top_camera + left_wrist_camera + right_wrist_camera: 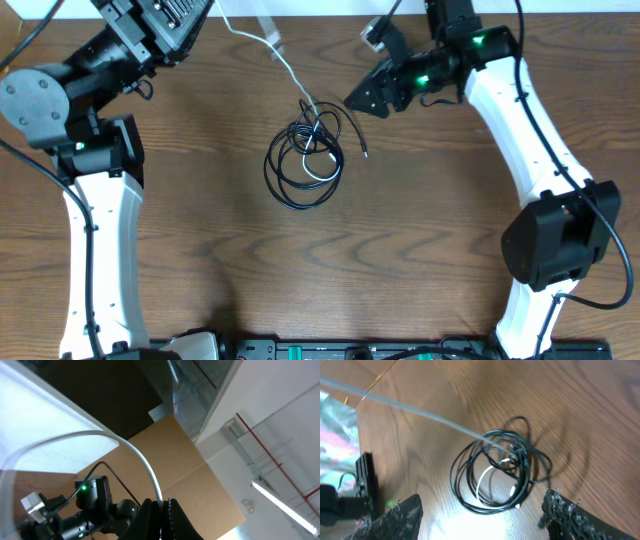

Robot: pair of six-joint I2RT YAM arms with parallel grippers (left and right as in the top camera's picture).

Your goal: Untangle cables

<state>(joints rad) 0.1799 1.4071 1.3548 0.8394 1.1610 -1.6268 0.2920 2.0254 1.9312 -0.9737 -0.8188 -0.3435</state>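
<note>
Left gripper (161,510): pinching white cable (135,455), its end held off the table (200,260).
Right gripper (480,517): fingers spread, empty, above black cable (522,472).
Black cable: coiled mid-table, white cable threaded through.
Risk: pulling may tighten the tangle or drag both cables.

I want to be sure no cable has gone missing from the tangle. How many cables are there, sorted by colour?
Black cable: 1
White cable: 1
Total: 2
</note>
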